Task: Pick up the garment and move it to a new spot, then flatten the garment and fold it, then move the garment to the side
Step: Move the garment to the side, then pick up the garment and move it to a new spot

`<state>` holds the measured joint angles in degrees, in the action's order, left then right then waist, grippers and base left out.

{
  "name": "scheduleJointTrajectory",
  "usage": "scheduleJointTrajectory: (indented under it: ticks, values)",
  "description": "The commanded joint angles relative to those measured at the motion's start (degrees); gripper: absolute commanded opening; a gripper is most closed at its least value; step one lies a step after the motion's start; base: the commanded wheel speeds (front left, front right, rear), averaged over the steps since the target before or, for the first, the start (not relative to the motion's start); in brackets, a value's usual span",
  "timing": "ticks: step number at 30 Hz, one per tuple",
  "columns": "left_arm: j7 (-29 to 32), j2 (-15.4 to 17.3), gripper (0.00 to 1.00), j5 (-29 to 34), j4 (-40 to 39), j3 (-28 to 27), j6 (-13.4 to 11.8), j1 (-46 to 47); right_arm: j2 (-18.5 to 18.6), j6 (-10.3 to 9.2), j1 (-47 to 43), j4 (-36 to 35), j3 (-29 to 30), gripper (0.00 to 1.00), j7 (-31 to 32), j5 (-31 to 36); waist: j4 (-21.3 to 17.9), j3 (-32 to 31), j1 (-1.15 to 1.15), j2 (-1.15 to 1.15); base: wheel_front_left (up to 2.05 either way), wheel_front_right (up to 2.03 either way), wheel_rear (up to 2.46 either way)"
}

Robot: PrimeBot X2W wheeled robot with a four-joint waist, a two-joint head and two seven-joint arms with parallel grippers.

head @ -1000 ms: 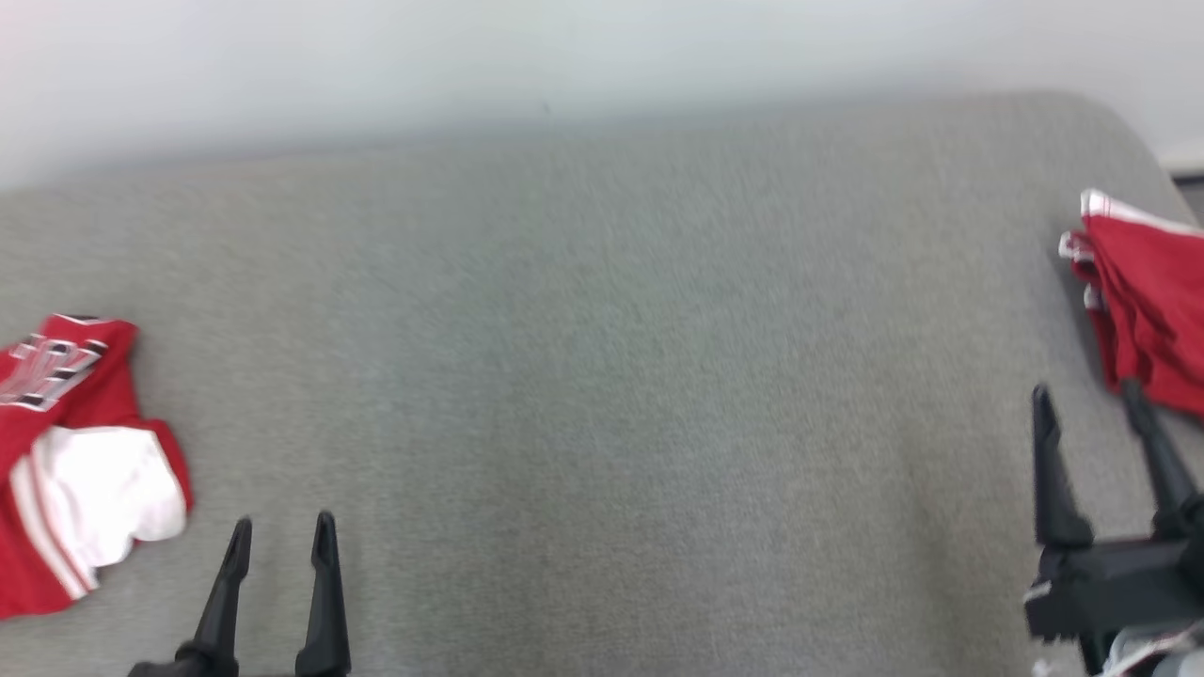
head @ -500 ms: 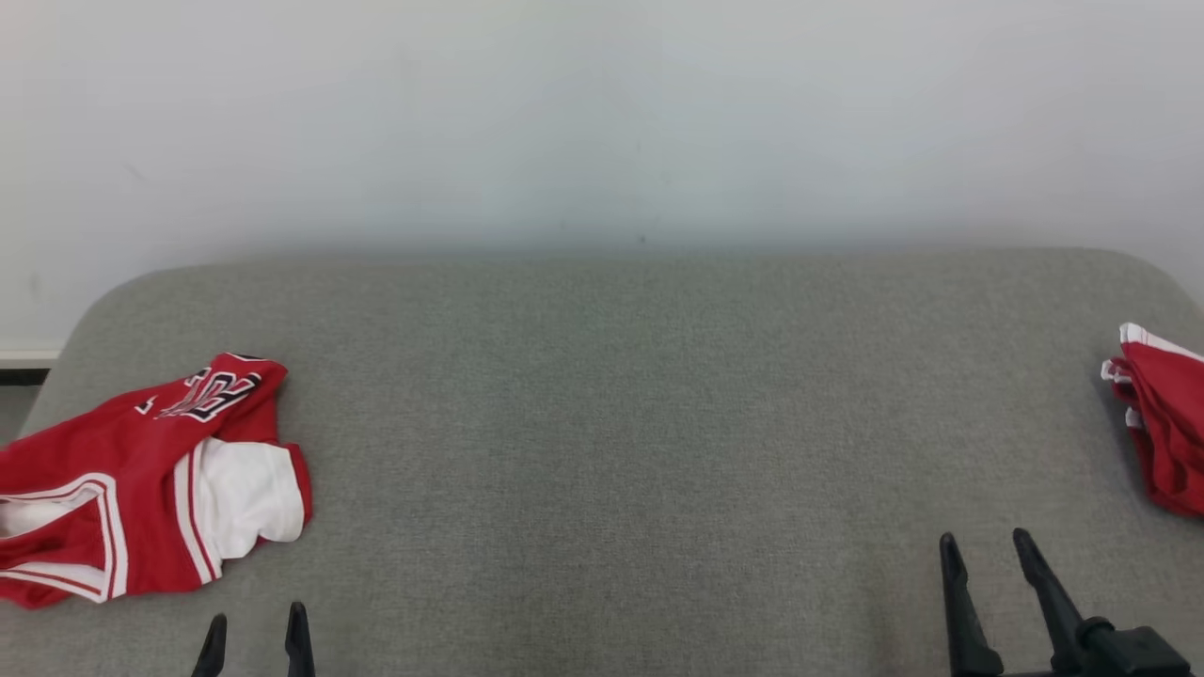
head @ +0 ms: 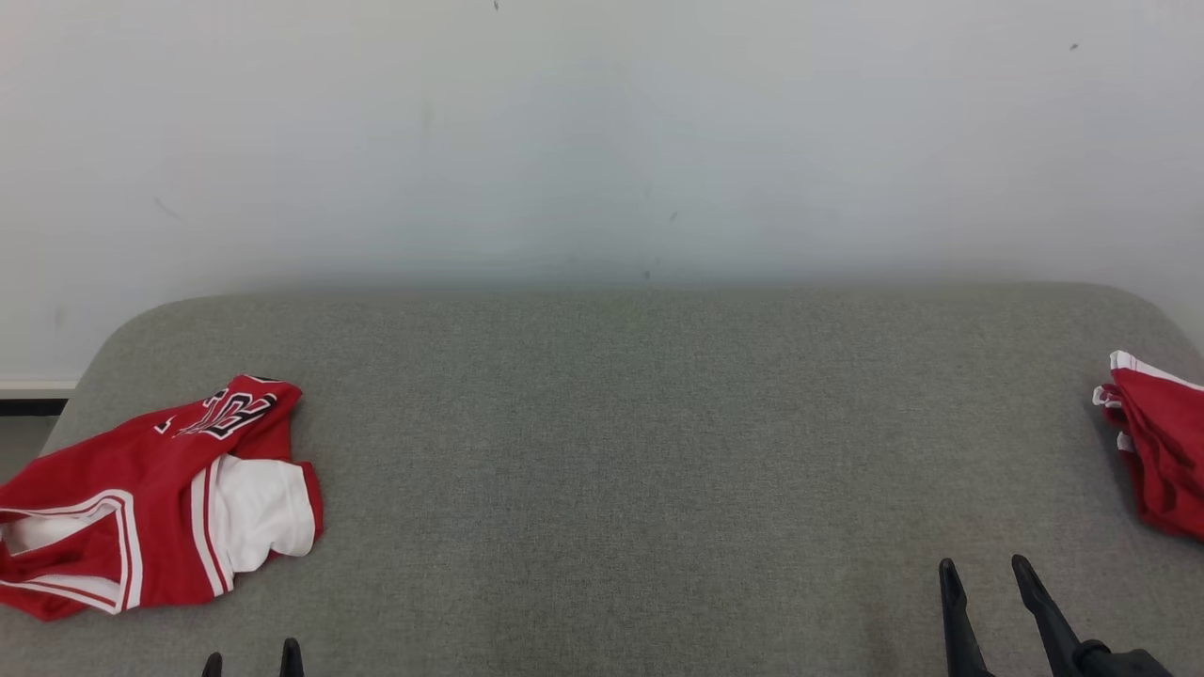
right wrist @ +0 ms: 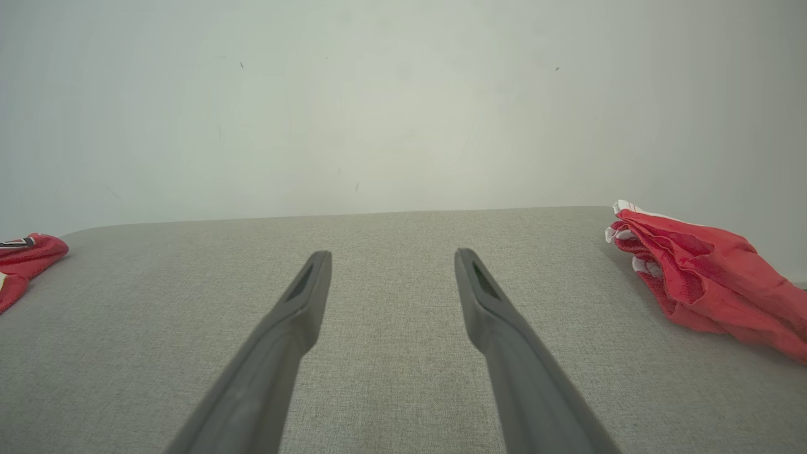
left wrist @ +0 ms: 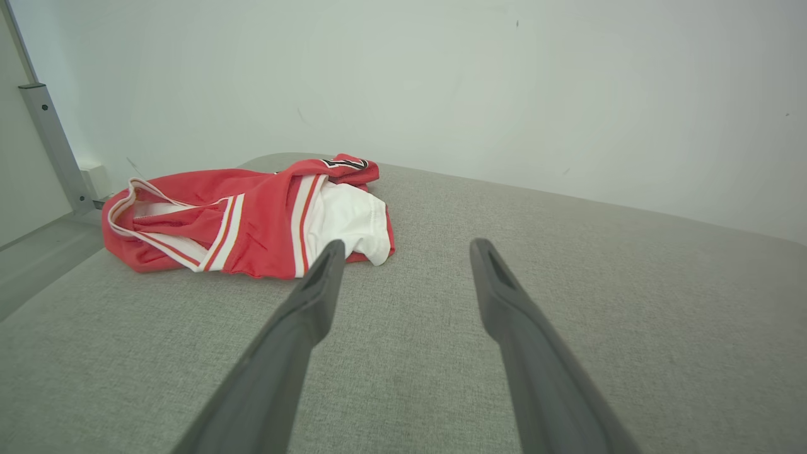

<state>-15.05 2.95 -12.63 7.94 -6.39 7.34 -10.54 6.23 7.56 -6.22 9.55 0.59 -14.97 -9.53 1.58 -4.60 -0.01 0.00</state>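
Observation:
A crumpled red garment with white trim, black lettering and a white inner part lies at the left end of the grey cushioned surface. In the left wrist view this garment sits just ahead and left of my open left gripper, whose fingertips peek in at the head view's bottom edge. My right gripper stands open and empty at the lower right, above bare cushion. Nothing is held.
A second red garment with white edging lies bunched at the right end of the surface, right of my right gripper. A pale wall rises directly behind the surface. The left end drops to a floor strip.
The head camera has tilted up, so the whole scene sits lower and more wall shows. My right gripper has drawn back from the right-hand red garment. Both grippers stay open.

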Motion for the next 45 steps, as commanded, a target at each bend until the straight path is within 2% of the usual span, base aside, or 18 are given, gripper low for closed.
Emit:
scheduleJointTrajectory:
  ticks: [1,13,26,33,45]
  values:
    - [-0.2,-0.1,1.00,0.3,0.0,0.2,0.1,-0.3,-0.3,-0.16,-0.7,0.0,0.3,1.00,-0.2,0.3,-0.2,-0.1,0.01,0.00,0.00,0.00,0.00]
    - [-0.2,-0.1,1.00,0.7,-0.2,0.6,0.1,0.4,-1.2,-0.16,-1.1,-0.8,0.8,1.00,-0.2,0.6,-0.7,0.3,0.01,0.00,0.00,0.00,0.00]
    - [-0.2,-0.1,1.00,1.0,-0.5,1.0,0.1,0.7,-1.6,-0.16,-2.1,-1.4,1.5,1.00,-0.2,0.4,0.6,0.1,0.01,0.00,0.00,0.00,0.00]
    - [-0.2,-0.1,1.00,1.9,-0.6,0.7,0.1,0.7,-1.9,-0.16,-2.5,-1.8,1.4,1.00,-0.2,0.1,4.2,0.0,0.01,0.00,0.00,0.00,0.00]
    - [-0.2,0.3,1.00,3.2,-1.0,-0.8,0.1,0.1,-2.8,-0.16,-2.5,-1.9,0.0,1.00,-0.2,-0.4,14.7,-0.3,0.01,0.00,0.00,0.00,0.00]
